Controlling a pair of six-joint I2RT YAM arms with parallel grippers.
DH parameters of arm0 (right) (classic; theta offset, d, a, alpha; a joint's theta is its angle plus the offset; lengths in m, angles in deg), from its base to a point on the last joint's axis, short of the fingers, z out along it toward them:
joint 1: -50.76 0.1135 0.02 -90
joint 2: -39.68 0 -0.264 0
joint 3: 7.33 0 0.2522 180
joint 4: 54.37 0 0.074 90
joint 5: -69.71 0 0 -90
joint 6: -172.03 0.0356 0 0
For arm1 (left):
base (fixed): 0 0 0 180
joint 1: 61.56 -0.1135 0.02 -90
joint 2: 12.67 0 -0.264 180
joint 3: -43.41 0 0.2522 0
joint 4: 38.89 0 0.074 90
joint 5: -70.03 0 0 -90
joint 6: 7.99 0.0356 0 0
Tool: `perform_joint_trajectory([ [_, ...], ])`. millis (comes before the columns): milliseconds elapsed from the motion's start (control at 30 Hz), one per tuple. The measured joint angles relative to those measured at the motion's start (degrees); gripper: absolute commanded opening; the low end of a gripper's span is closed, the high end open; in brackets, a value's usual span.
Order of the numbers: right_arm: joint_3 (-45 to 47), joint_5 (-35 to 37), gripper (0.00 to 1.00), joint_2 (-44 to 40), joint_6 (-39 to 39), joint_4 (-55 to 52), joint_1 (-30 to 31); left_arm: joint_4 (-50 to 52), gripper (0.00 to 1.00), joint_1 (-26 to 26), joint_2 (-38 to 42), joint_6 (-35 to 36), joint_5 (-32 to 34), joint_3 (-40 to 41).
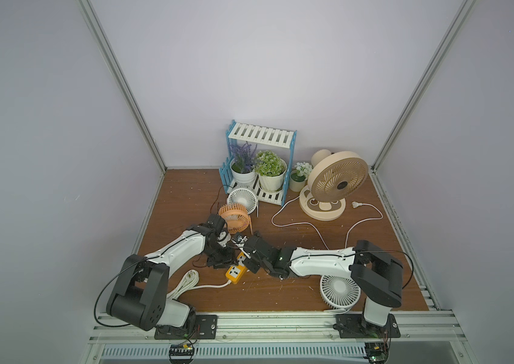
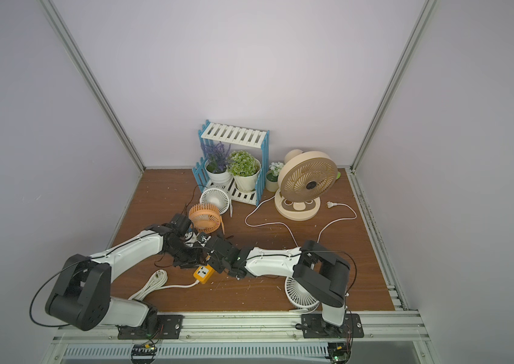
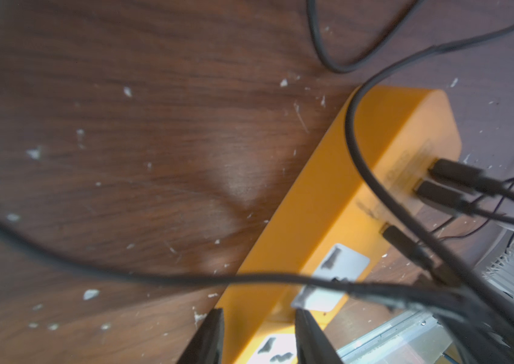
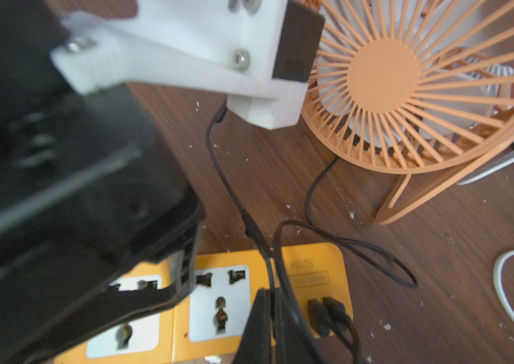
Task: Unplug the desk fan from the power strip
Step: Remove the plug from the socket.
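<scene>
Orange strip (image 1: 236, 273), front-centre on the table (image 1: 281, 293): unplugging not yet done.
Left gripper (image 3: 259, 312) clamps the strip's sides; right gripper (image 4: 277, 315) has its jaws pressed together, seemingly pinching a black cable (image 4: 251, 227). Black plugs (image 3: 452, 175) sit in the strip.

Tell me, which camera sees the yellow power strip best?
The right wrist view: the power strip sits close and face-on, sockets and black plugs clear. The left wrist view shows it slanted and blurry; both top views show it tiny, half hidden.
</scene>
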Motion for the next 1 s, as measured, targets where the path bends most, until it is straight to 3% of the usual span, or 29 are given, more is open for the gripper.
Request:
perform_joint_trajectory([
  [1000,3.41,-0.50,0.00,-1.75,-0.90,4.59,-0.04,1.81,0.41,2.19,-1.75,0.63,3.10,-1.90],
])
